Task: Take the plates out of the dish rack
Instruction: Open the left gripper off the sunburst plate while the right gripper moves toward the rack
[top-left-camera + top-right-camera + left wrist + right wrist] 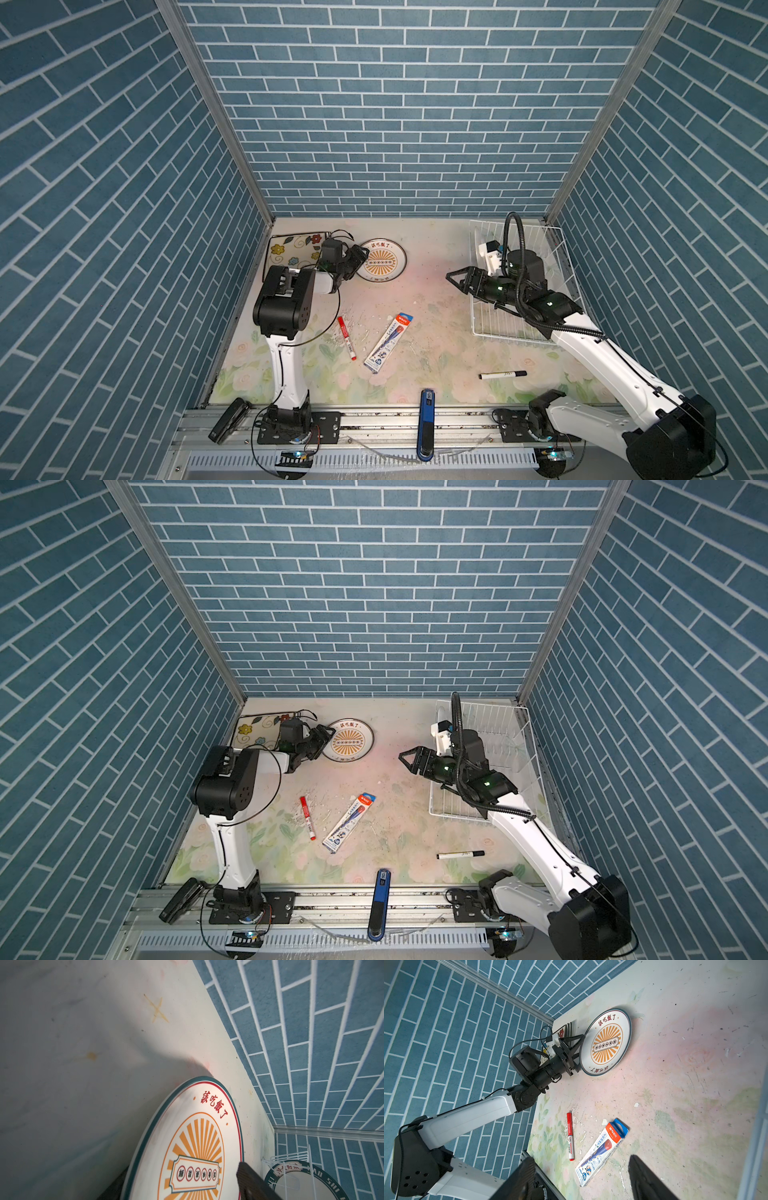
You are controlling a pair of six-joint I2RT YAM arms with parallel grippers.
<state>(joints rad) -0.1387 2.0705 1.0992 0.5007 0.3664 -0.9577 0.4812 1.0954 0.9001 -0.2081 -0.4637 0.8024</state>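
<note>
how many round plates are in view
2. One round plate lies flat on the table at the left gripper. The other stands in the dish rack, seen only in the left wrist view. The right arm covers much of the rack, so more may be hidden.

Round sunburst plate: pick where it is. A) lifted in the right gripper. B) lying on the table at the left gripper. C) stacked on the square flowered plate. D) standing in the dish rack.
B: in both top views the round sunburst plate lies face up on the table, with the left gripper open at its rim.
</note>
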